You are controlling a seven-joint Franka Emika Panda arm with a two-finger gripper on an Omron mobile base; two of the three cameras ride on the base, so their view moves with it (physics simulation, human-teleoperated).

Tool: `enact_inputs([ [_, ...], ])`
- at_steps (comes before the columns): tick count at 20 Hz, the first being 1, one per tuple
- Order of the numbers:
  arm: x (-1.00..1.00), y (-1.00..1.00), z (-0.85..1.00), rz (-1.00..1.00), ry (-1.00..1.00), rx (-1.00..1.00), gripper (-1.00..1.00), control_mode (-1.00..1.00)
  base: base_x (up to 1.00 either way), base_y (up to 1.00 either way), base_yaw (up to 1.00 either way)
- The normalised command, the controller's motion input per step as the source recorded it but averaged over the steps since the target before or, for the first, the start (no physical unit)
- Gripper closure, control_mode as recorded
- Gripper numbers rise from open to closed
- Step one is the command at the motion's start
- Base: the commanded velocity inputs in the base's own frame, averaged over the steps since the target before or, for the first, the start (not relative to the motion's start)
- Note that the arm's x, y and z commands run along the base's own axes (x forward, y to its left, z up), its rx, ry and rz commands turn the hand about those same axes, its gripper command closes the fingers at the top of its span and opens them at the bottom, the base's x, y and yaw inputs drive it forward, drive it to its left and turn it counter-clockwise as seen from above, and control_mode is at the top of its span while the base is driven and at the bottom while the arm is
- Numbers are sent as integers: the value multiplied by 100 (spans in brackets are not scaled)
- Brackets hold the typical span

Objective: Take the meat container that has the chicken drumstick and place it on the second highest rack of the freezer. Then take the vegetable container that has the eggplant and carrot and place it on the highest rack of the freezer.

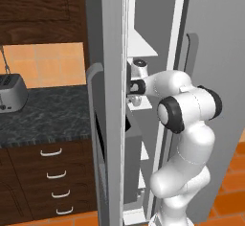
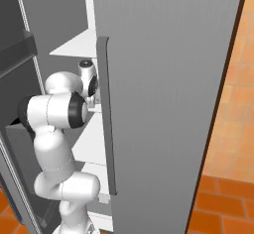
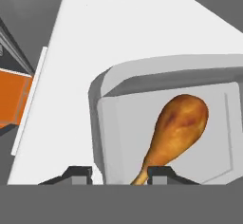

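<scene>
Container [image 3: 166,123] with the drumstick [image 3: 178,126] sits on a white freezer [image 1: 143,43] shelf, just ahead of the gripper [image 3: 118,173]. Fingers look parted, straddling its near rim, seemingly letting go. Best to open fully and back straight out. Door [image 1: 107,100] and shelf edges crowd the arm's retreat.

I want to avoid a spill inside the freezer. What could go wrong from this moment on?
The gripper sits astride the near wall of the meat container, so pulling back carelessly could drag it off the white shelf. The chicken drumstick has its bone end by the fingertips and might get nudged. The arm reaches through a narrow freezer gap and could clip the door.
</scene>
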Motion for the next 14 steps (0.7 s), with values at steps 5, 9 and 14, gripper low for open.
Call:
enact_inputs([
  [5, -26, 0, -1, 0, -12, 0, -100, -100, 0, 0, 0],
  [9, -60, 0, 12, 0, -19, 0, -100, -100, 0, 0, 0],
  [14, -53, 0, 16, 0, -18, 0, -100, -100, 0, 0, 0],
])
